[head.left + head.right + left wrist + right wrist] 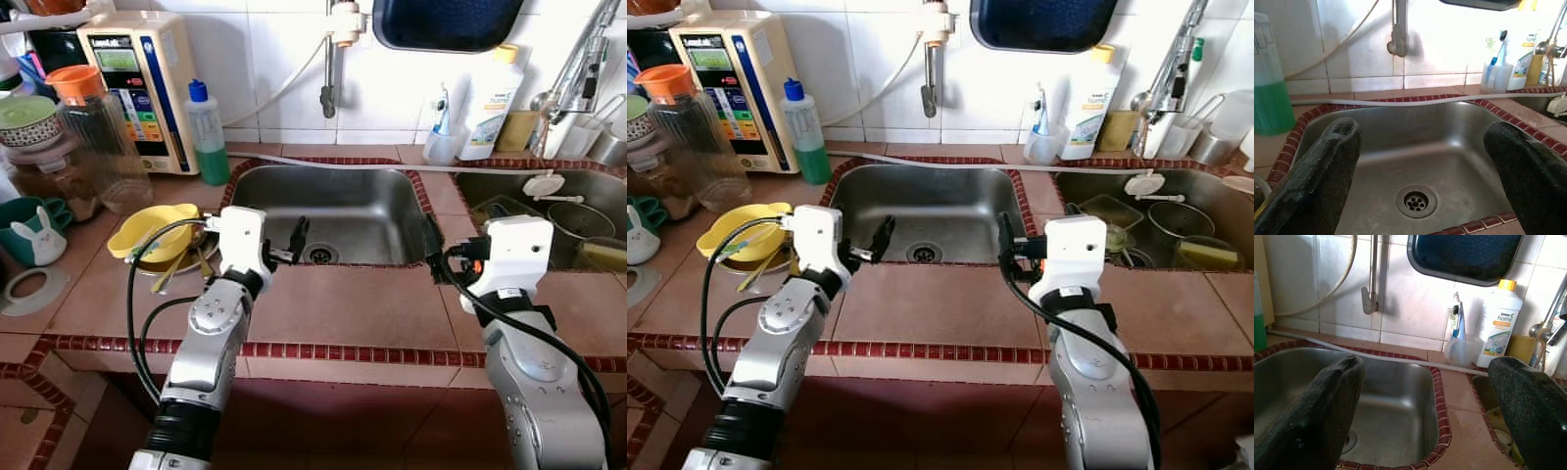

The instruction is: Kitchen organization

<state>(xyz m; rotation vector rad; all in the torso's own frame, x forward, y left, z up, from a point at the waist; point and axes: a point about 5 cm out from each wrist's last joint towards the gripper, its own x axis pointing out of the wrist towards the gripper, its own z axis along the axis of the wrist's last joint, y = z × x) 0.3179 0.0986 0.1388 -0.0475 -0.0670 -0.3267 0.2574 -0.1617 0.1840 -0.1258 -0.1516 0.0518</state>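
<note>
My left gripper (294,243) hovers open over the front left rim of the empty steel sink (338,201), nothing between its fingers (1327,166). My right gripper (434,257) hangs open at the sink's front right corner, above the tiled strip between the two basins, also empty. A yellow bowl (147,230) with utensils sits on a plate on the counter just left of my left arm. The right basin (588,191) holds several dishes and pots. In the right wrist view the fingers (1317,416) frame the sink edge and a white detergent bottle (1501,323).
A green liquid bottle (208,132), a beige water machine (147,88) and a jar with an orange lid (93,137) stand at the back left. A toothbrush cup (441,142) sits behind the basins. A white hose (392,166) runs along the back rim. A dark pan (446,20) hangs above.
</note>
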